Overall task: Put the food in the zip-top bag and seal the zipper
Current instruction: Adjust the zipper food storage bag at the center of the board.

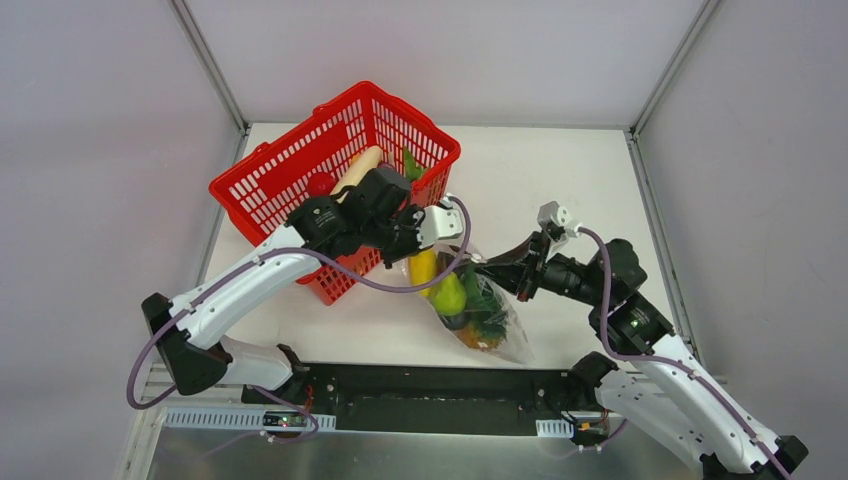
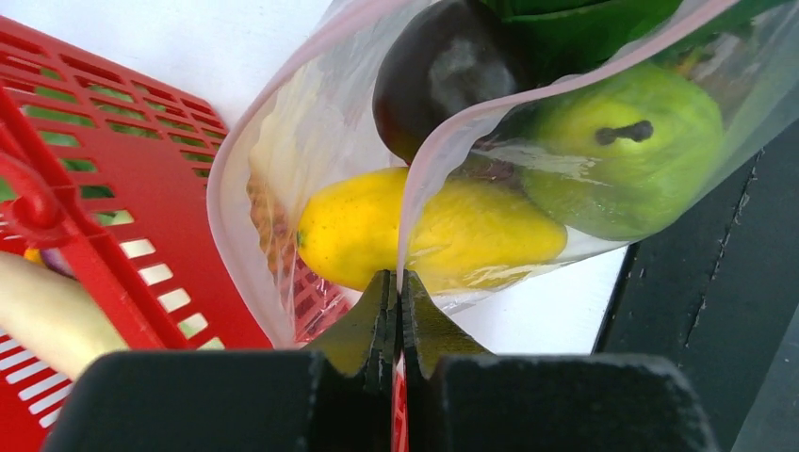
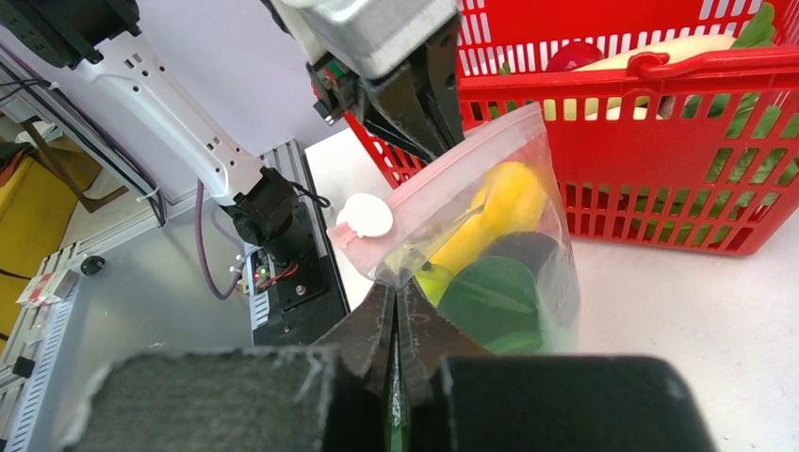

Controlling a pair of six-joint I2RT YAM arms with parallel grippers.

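Note:
The clear zip-top bag (image 1: 497,322) lies between my arms, holding food: a yellow piece (image 2: 358,231), a green pear-like fruit (image 2: 622,151), a dark purple eggplant (image 2: 443,66) and green leaves (image 3: 490,297). My left gripper (image 2: 398,281) is shut on the pink zipper strip (image 3: 471,155) at the end of the bag's mouth beside the basket. My right gripper (image 3: 396,294) is shut on the opposite corner, just below a white round slider (image 3: 366,218). The mouth gapes between the two grips. From above, the left gripper (image 1: 418,252) and right gripper (image 1: 480,266) stand close together.
A red mesh basket (image 1: 290,150) stands behind and to the left of the bag, with a white radish (image 1: 357,170), a red fruit (image 1: 319,184) and a green piece (image 1: 411,165) inside. The black base plate (image 1: 430,395) runs along the near table edge.

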